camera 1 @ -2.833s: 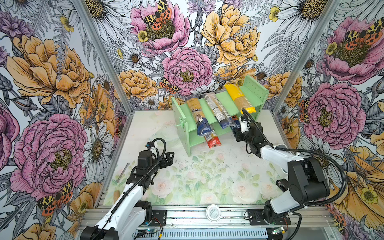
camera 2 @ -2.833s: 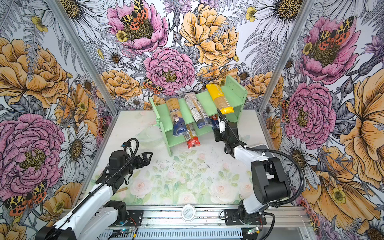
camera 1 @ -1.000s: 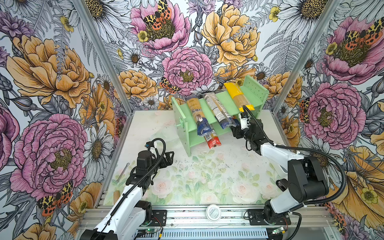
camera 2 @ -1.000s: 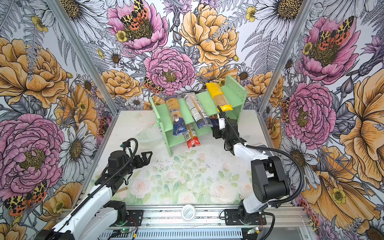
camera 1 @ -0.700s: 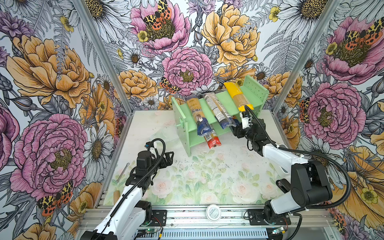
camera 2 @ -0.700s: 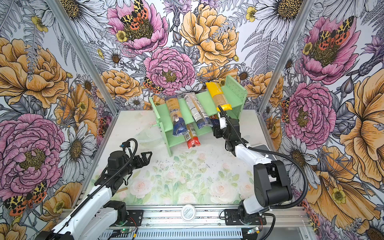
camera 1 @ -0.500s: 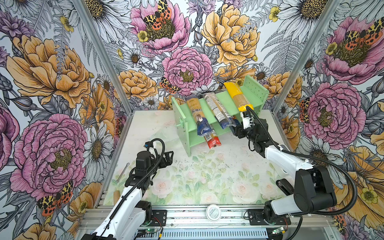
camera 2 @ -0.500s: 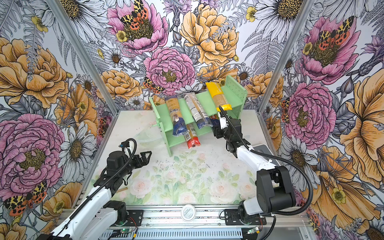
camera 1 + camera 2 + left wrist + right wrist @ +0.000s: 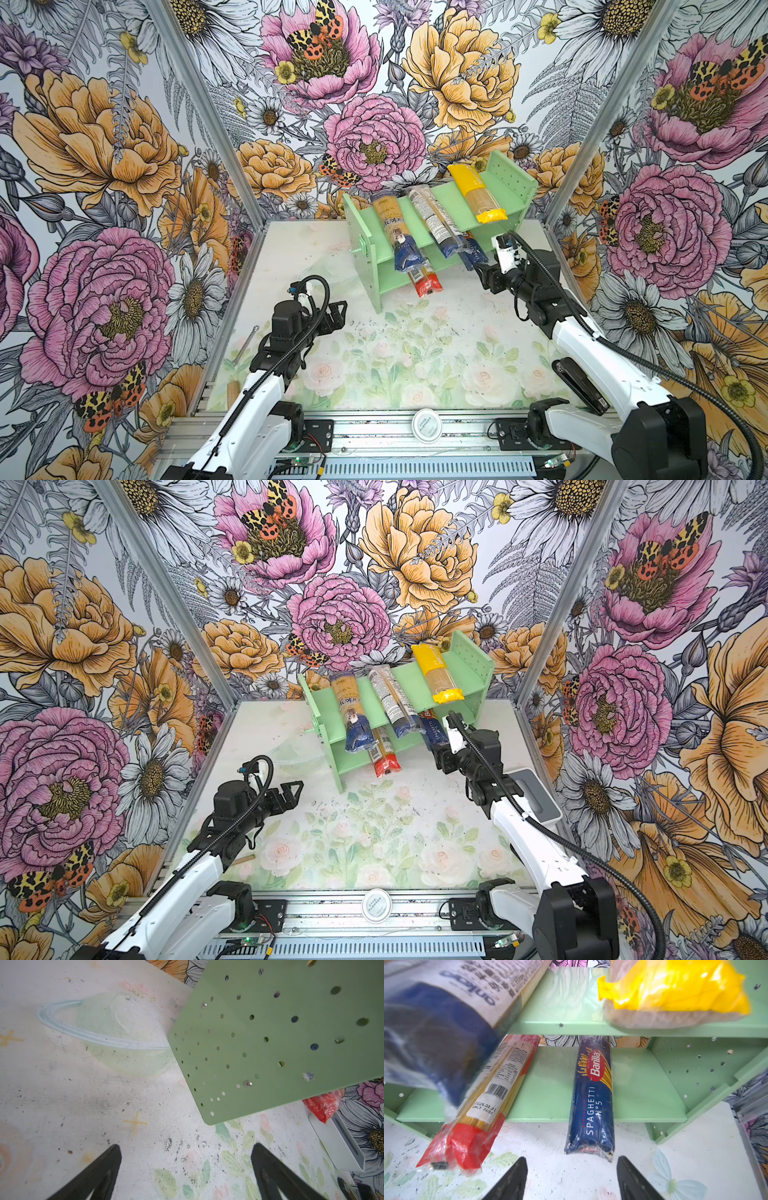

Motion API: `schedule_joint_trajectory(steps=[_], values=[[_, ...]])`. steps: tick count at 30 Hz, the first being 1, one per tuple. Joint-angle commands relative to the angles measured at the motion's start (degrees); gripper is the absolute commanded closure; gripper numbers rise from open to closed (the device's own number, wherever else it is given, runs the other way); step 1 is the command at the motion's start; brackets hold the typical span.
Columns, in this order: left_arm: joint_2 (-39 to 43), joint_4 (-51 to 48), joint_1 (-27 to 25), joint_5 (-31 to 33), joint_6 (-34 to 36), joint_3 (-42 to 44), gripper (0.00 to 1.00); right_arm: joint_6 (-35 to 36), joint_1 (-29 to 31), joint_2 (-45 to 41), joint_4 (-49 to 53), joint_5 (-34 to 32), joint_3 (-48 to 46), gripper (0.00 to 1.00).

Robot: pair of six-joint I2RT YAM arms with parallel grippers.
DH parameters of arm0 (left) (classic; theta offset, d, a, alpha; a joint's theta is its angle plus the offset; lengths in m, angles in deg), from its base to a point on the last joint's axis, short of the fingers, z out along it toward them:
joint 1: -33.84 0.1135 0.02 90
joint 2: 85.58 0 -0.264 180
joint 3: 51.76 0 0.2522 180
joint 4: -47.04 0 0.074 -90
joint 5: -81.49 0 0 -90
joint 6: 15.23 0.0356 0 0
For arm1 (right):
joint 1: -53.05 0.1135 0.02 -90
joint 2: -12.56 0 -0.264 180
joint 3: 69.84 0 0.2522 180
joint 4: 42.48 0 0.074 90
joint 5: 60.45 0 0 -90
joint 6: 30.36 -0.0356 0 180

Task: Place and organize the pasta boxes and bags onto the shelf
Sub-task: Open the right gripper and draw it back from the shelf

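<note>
Fingers point(image 9: 512, 1180) of my right gripper point(image 9: 571, 1162) stand wide apart and hold nothing. A bit ago this gripper was closer in by the shelf. Now it has come back a little, and my right arm lies lower and more stretched out. The packs lie as they did.

My left gripper point(image 9: 186, 1147) is open too, with nothing in it. It hangs over the table point(image 9: 104, 1095), near the shelf's side panel point(image 9: 280, 1043), not touching it.

Just in front of my right fingertips is the end of the dark blue pack point(image 9: 593, 1095). It does not touch them. The pack lies straight on the bottom board of the shelf point(image 9: 550, 1084), and its near end sticks out over the table.

Beside it, toward my left, lies the red pack point(image 9: 483, 1109). It is a bit crooked, and its end sticks out over the table too.

Up on the top board lie the yellow pack point(image 9: 675, 987), the middle clear pack point(image 9: 434, 220) and the left clear pack point(image 9: 395, 232). Their near ends hang over the front edge.
</note>
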Motion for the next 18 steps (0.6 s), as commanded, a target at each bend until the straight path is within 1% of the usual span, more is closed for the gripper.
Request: schedule_joint_trajectory(steps=[1, 9, 18], values=[[-0.10, 1.15, 0.61, 0.68, 0.70, -1.92, 0.01, 1.06, -1.54, -3.48, 2.17, 1.34, -2.18, 0.27], [0.07, 1.66, 0.65, 2.55, 1.69, -3.24, 0.01, -1.78, -5.17, -6.76, 2.26, 2.22, -4.45, 0.26], [-1.48, 2.46, 0.54, 2.94, 2.45, -4.93, 0.01, -4.50, -6.57, -7.22, 2.18, 3.39, -4.82, 0.26]])
